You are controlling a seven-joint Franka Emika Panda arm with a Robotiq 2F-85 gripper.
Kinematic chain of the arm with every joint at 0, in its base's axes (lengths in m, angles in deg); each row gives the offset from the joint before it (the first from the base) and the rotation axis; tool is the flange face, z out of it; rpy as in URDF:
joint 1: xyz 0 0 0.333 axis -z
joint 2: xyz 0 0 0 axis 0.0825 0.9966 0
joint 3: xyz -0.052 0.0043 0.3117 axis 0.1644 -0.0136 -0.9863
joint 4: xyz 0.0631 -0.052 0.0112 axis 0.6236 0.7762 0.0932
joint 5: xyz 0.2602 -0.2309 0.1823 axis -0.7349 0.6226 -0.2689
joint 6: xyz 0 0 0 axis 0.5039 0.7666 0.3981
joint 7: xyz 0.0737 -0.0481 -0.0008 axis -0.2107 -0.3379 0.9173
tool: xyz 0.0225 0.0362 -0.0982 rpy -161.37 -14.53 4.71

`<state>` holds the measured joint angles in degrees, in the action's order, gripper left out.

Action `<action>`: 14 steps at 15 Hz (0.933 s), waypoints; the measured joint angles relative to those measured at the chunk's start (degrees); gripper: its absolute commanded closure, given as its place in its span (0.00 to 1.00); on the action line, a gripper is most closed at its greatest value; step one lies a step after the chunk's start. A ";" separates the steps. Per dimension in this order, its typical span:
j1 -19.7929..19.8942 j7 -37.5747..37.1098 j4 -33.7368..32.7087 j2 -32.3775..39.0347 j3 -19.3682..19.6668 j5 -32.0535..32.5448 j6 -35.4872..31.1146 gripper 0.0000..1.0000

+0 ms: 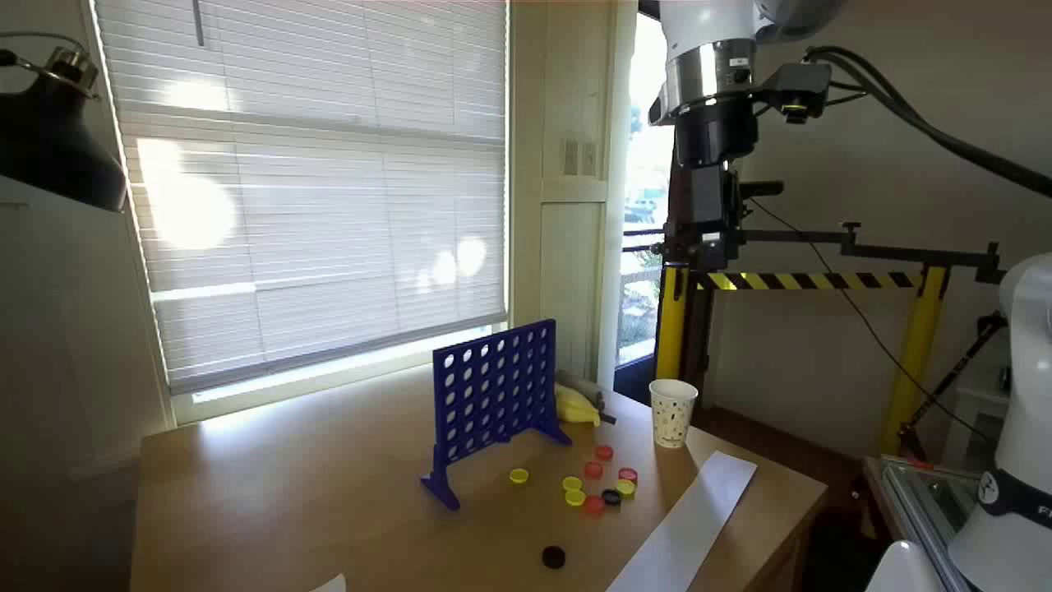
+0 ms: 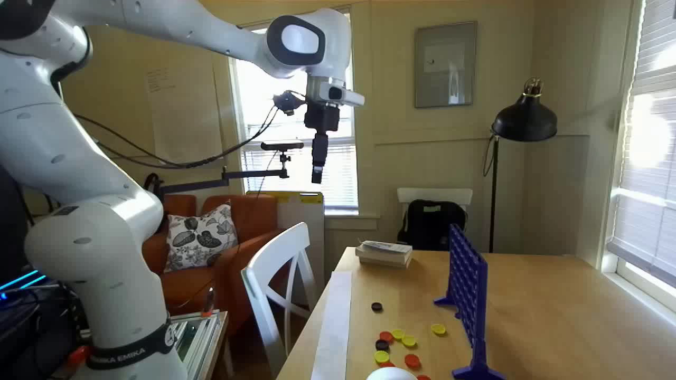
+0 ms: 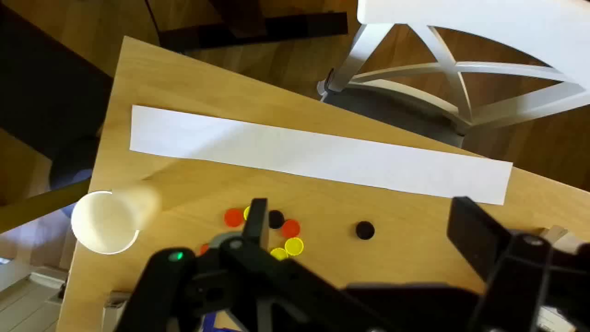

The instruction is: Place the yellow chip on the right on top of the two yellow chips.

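Note:
Two yellow chips point(image 1: 573, 491) lie flat and touching on the table; they also show in an exterior view point(image 2: 403, 338) and in the wrist view point(image 3: 294, 246). The yellow chip on the right point(image 1: 625, 488) lies beside a red and a black chip; it also shows in an exterior view point(image 2: 381, 357), and my finger partly hides it in the wrist view point(image 3: 247, 213). Another yellow chip point(image 1: 519, 476) lies alone near the blue grid board point(image 1: 493, 395). My gripper point(image 3: 359, 212) is wide open and empty, high above the table, as both exterior views point(image 1: 712, 253) point(image 2: 317, 177) show.
Red chips point(image 1: 593, 470) and a black chip point(image 1: 611, 497) lie among the yellow ones. Another black chip point(image 1: 554, 557) lies apart. A paper cup point(image 1: 673, 415), a white paper strip point(image 1: 690, 518), a yellow object point(image 1: 577, 406) and books point(image 2: 384, 254) are on the table. A white chair point(image 2: 277, 269) stands beside it.

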<state>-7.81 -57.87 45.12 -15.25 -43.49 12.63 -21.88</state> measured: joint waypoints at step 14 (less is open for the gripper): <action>1.75 -0.92 11.02 -1.09 1.72 4.51 -17.93 0.00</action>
<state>-6.06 -58.79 56.13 -16.34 -41.77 17.15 -39.81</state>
